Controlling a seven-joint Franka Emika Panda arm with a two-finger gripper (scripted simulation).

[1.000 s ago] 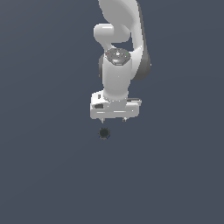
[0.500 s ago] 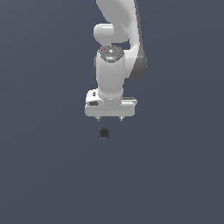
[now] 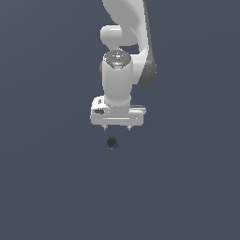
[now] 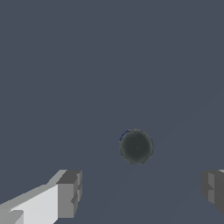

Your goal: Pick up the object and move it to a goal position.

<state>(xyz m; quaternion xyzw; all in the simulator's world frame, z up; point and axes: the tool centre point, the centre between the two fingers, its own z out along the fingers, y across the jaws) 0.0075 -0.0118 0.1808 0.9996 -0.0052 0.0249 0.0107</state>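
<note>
The object [image 3: 111, 143] is a small round can seen from above, its dark top facing up, resting on the grey floor just in front of the arm. In the wrist view the object [image 4: 136, 146] shows a thin blue sliver at its rim. My gripper [image 3: 117, 127] hovers above and slightly behind it, open, with its two short fingertips [image 3: 105, 126] pointing down. In the wrist view the two grey fingers [image 4: 70, 194] stand wide apart with nothing between them, and the can lies ahead of the gap.
A flat, uniform dark grey surface [image 3: 47, 187] fills both views. The white arm [image 3: 124, 56] rises behind the gripper toward the top of the exterior view.
The gripper has shifted a little toward the exterior view's left and turned slightly, while the can has stayed in place.
</note>
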